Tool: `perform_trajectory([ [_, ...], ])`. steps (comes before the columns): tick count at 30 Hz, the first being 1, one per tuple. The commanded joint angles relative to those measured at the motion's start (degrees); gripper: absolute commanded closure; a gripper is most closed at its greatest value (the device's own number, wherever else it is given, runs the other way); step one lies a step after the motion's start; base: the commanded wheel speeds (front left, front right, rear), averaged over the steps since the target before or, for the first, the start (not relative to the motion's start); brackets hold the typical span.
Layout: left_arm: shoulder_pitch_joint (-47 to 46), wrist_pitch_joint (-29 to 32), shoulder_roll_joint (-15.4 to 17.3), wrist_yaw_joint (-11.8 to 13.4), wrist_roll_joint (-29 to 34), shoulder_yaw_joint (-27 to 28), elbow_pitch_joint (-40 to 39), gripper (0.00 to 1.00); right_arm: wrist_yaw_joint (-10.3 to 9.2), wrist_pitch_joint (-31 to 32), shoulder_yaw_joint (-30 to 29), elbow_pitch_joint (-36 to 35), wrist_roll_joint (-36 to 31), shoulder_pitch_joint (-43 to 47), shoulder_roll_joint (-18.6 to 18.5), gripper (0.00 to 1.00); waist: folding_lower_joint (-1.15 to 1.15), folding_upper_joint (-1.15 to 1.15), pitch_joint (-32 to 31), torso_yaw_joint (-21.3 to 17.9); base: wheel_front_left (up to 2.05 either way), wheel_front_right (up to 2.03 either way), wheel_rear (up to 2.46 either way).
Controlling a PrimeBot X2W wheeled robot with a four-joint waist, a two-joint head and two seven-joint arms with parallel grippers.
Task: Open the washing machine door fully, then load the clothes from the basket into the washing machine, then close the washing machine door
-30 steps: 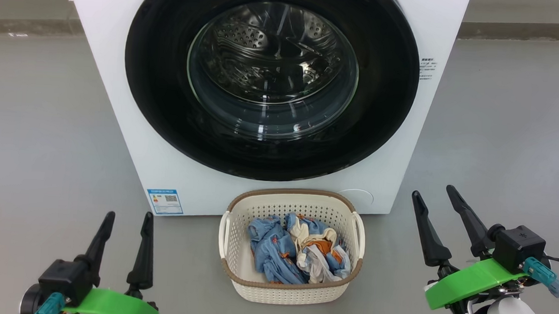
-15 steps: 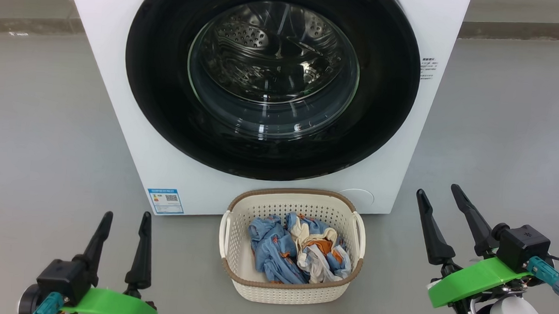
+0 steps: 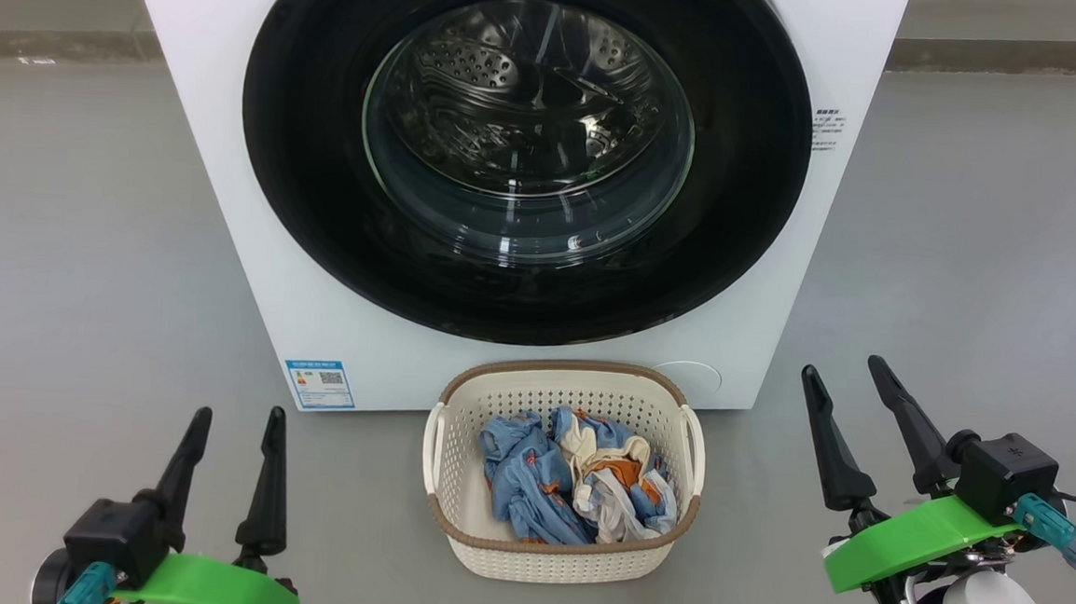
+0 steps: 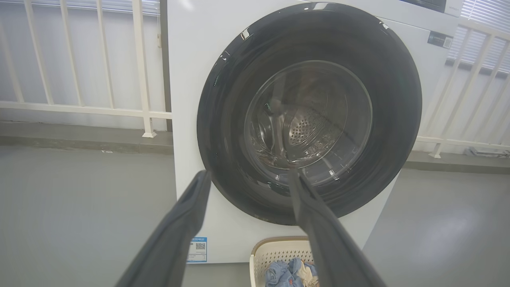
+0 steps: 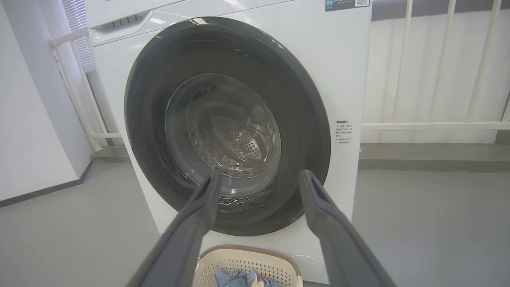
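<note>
Head camera looks down from close above on the washing machine [image 3: 385,358] and basket [image 3: 569,565]; both wrist cameras sit lower, facing the same door [image 4: 227,119] from left and right

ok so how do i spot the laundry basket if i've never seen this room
Start at the big white front-loading washing machine with its round glossy black door. On the grey floor at its foot, just below that door, sits a small rectangular cream plastic basket. Its perforated sides, brown rim and crumpled blue, cream and orange clothes inside set it apart.
</note>
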Motion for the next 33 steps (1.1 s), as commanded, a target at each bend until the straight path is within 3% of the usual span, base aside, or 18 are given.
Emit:
perform_trajectory([
  [1,-3.1,-0.4,1.0,0.0,-0.5,2.0,-1.3,0.00,0.32,-0.7,1.0,-1.1,0.0,-2.2,-0.3,0.00,0.00,0.00,0.0,0.0,0.00,0.00,0.00],
  [18,-3.0,-0.4,1.5,-0.2,-1.4,1.7,-1.7,0.00,0.32,-0.7,1.0,-1.0,0.4,-2.4,-0.5,0.00,0.00,0.00,-0.2,0.1,0.09,0.09,-0.17],
  [33,-3.0,-0.4,1.9,-0.1,-1.8,1.3,-1.7,0.00,0.32,-0.7,0.9,-1.1,-0.2,-2.2,0.0,0.00,0.00,0.00,0.1,0.0,0.99,0.99,-1.97],
])
